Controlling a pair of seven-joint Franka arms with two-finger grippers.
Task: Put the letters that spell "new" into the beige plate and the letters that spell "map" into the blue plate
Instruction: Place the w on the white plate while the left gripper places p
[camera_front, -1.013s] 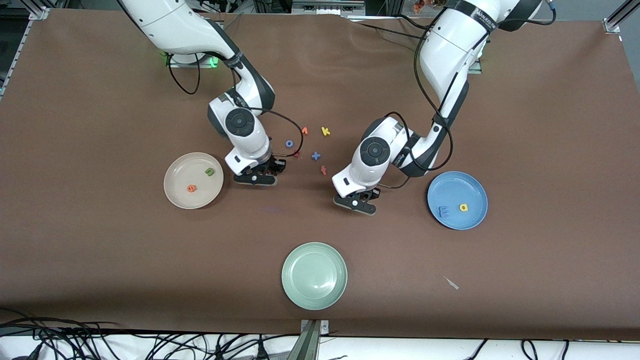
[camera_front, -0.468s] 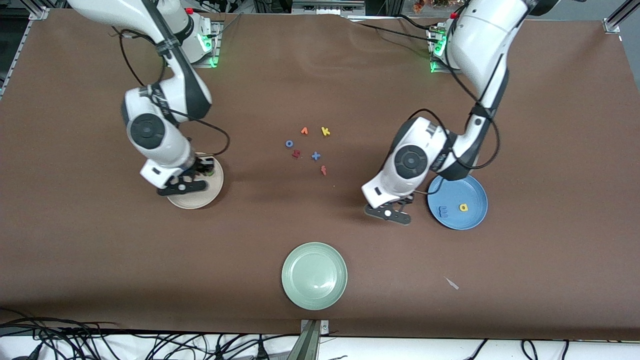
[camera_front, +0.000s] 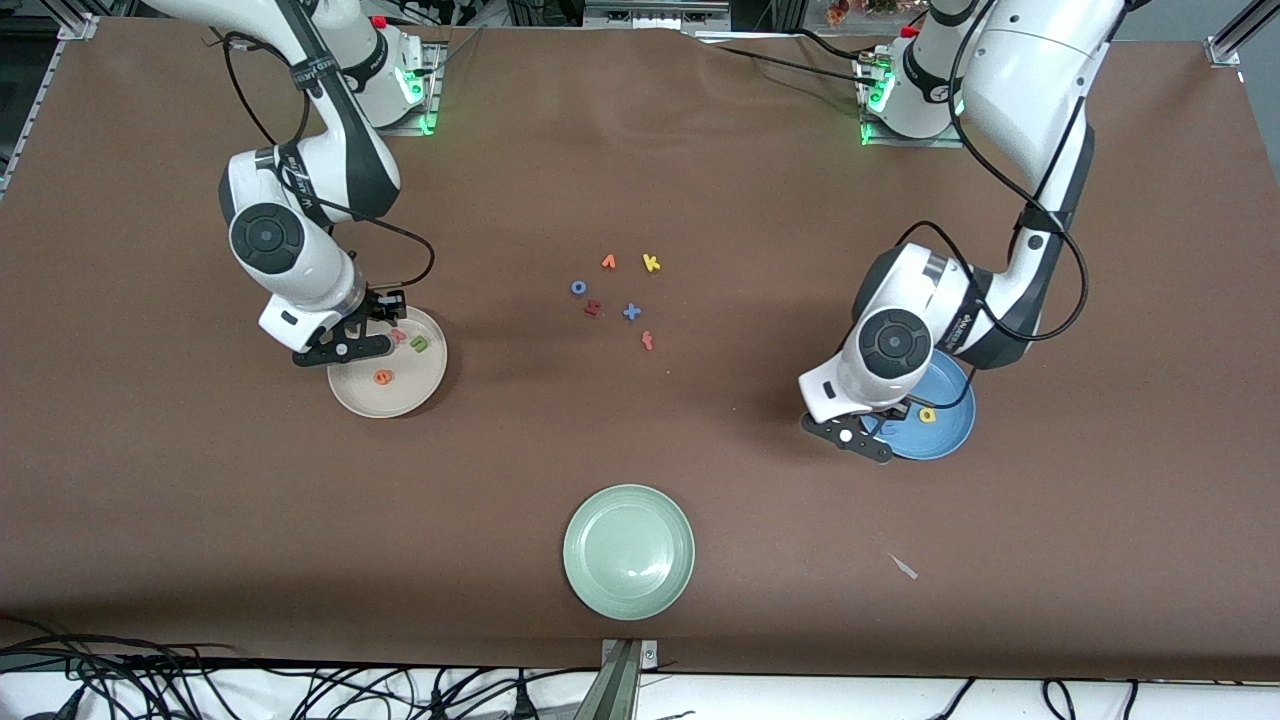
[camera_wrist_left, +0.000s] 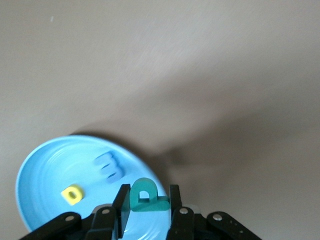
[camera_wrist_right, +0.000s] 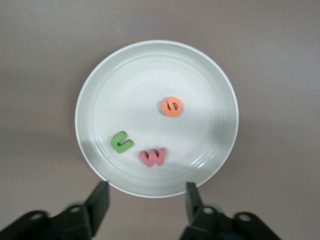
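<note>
Over beige plate (camera_wrist_right: 95, 150): right gripper (camera_wrist_right: 145, 205) spread, empty; w (camera_wrist_right: 152, 157), n (camera_wrist_right: 121, 142), e (camera_wrist_right: 172, 107) inside | over blue plate (camera_wrist_left: 45, 170): left gripper (camera_wrist_left: 147, 210) clamps teal p (camera_wrist_left: 147, 196)

Left gripper (camera_wrist_left: 146, 207) clamps teal p (camera_wrist_left: 145, 196) over blue plate (camera_wrist_left: 45, 175); blue m (camera_wrist_left: 110, 166), yellow a (camera_wrist_left: 72, 194) inside

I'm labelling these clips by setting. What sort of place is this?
Probably a robotics lab bench: a brown-covered table with aluminium framing, loose cables along its near edge, and foam letters and plates laid out for two arms.
</note>
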